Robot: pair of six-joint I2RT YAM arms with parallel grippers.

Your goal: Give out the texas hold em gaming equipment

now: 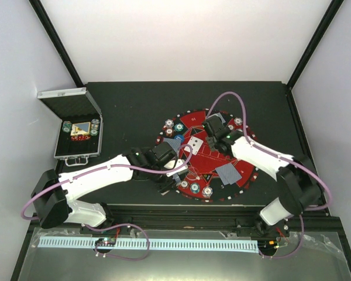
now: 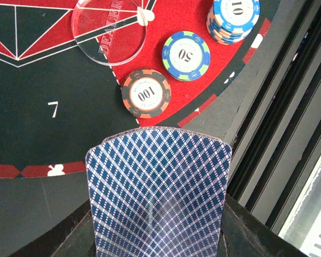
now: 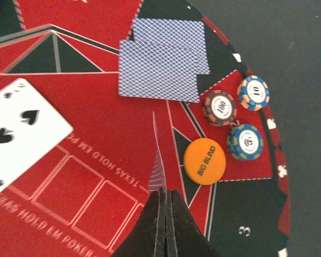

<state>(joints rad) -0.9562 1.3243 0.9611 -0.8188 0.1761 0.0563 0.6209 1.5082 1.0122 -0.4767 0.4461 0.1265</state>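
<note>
In the left wrist view a blue-and-white patterned playing card [image 2: 158, 193] stands bowed between the fingers [image 2: 246, 230] of my left gripper [image 2: 158, 238], which is shut on it above the mat's near edge. Beyond it lie a 100 chip [image 2: 146, 93], a 50 chip [image 2: 186, 55], a stack of 10 chips [image 2: 233, 19] and a clear dealer disc [image 2: 108, 29]. My right gripper [image 3: 166, 191] is shut on a card seen edge-on [image 3: 160, 152], over the red mat [image 3: 96, 176]. Beside it sit an orange Big Blind button [image 3: 204, 161] and three chips [image 3: 220, 107].
The round red-and-black mat [image 1: 202, 170] lies mid-table with chips around its rim. It also holds several face-down cards [image 3: 165, 59] and a face-up spade card [image 3: 21, 134]. The open silver case [image 1: 76, 126] stands at the far left. A metal rail [image 2: 289, 134] runs just past the mat's near edge.
</note>
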